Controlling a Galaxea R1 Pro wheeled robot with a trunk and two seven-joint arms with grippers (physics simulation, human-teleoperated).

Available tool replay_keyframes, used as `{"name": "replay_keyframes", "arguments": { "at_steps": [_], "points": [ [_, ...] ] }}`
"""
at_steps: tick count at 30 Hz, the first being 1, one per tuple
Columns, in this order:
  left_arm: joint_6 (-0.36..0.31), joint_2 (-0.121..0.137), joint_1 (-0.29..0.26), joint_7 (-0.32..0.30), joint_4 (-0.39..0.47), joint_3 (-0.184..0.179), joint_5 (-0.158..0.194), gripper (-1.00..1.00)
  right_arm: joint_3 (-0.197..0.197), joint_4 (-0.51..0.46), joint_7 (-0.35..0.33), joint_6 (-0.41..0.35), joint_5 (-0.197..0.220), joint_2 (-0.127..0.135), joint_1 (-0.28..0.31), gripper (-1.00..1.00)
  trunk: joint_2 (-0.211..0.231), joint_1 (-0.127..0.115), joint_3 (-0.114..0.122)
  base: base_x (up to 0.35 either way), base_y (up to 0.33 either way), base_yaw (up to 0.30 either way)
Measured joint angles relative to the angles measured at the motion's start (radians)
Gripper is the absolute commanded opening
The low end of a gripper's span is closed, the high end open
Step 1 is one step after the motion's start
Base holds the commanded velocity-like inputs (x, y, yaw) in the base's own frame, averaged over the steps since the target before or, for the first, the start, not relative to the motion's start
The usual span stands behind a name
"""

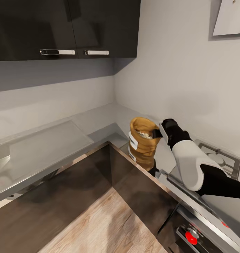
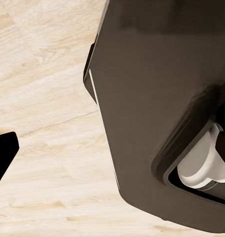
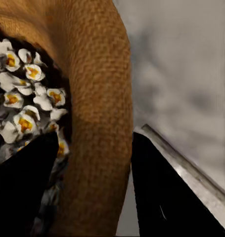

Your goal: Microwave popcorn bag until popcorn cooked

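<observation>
Our right end effector (image 3: 87,182) pinches the popcorn bag (image 3: 92,98) at its rolled rim, one finger inside beside the popcorn (image 3: 28,98). The bag stands upright at the tabletop (image 1: 99,123) corner. We judge it light and soft, so the rim suits gripping. Left end effector: state unclear.

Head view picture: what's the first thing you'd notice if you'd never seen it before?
Probably the tan popcorn bag at the front edge of the grey countertop, with the right gripper pinching its rolled rim, one finger inside and one outside. In the right wrist view, white and yellow popcorn sits inside the bag. Dark glossy cabinets hang above, and a gas hob sits behind the arm.
</observation>
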State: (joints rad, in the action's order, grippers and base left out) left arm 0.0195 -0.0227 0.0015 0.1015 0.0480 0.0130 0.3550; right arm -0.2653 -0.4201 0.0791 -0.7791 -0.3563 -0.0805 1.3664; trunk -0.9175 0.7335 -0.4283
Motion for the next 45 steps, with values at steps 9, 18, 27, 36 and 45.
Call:
{"name": "replay_keyframes", "arguments": {
  "at_steps": [9,18,27,36,45],
  "points": [
    [0.0,0.0,0.0,0.0,0.0,0.0,0.0,1.0,0.001,-0.276,-0.003,-0.266,0.012,-0.02,-0.002,-1.0,0.0,0.0,0.0,0.0,0.0,0.0],
    [0.0,-0.001,0.0,0.0,0.0,0.0,0.0,1.0,0.001,-0.286,-0.005,-0.266,0.015,-0.02,-0.001,-1.0,0.0,0.0,0.0,0.0,0.0,0.0],
    [0.002,-0.003,0.0,0.0,0.0,0.003,-0.001,1.0,-0.004,-0.289,-0.009,-0.266,0.015,-0.02,-0.002,-1.0,0.0,0.001,0.0,-0.261,0.0,0.0],
    [0.016,-0.003,0.0,0.0,-0.001,0.004,-0.001,1.0,-0.004,-0.29,-0.009,-0.266,0.016,-0.02,-0.002,-1.0,0.0,0.001,0.0,-0.346,0.003,0.0],
    [0.026,-0.005,0.0,0.0,-0.003,0.004,-0.001,1.0,-0.001,-0.29,-0.011,-0.266,0.016,-0.019,-0.002,-1.0,0.0,0.001,0.0,-0.347,0.102,0.0]
  ]
}}
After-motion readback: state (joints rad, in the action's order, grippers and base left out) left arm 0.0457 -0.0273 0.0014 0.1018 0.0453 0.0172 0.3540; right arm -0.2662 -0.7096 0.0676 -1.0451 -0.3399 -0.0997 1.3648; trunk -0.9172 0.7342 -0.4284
